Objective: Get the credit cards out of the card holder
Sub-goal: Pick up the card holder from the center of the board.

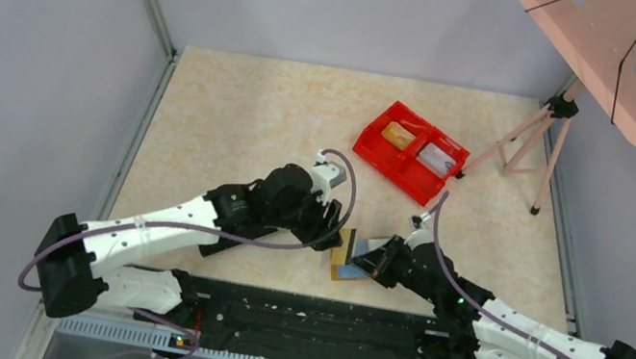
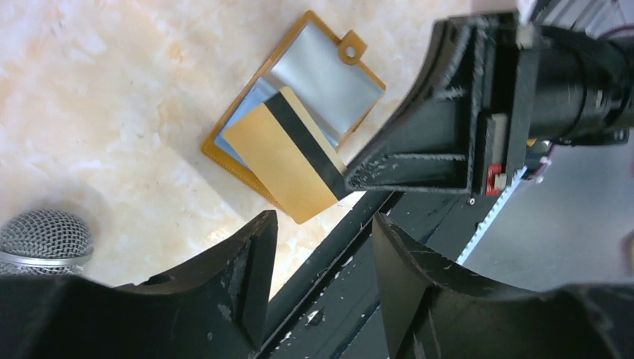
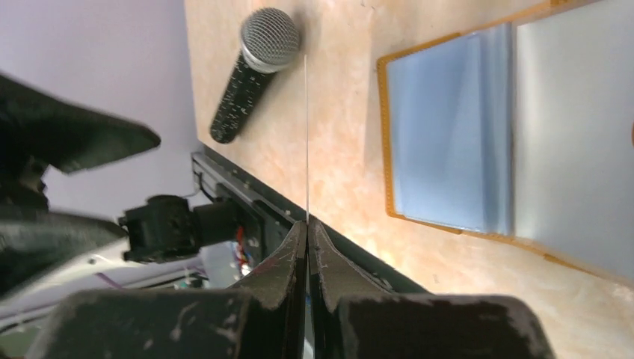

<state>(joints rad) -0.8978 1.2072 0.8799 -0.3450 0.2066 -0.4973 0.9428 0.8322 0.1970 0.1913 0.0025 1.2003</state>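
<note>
You have two units on file, the left arm [image 1: 155, 228] and the right arm [image 1: 541, 342]. Each has white link shells dotted with small dark holes, black joint housings and a black base block. One mauve cable [image 1: 351, 203] runs along each. The left end effector [image 2: 321, 247] and the right end effector [image 3: 307, 224] have matte black fingers, scuffed and white-flecked.

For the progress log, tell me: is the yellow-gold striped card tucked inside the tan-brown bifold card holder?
No: the whole yellow-gold striped card shows outside the tan-brown card holder, corner pinched by the right hand.
</note>
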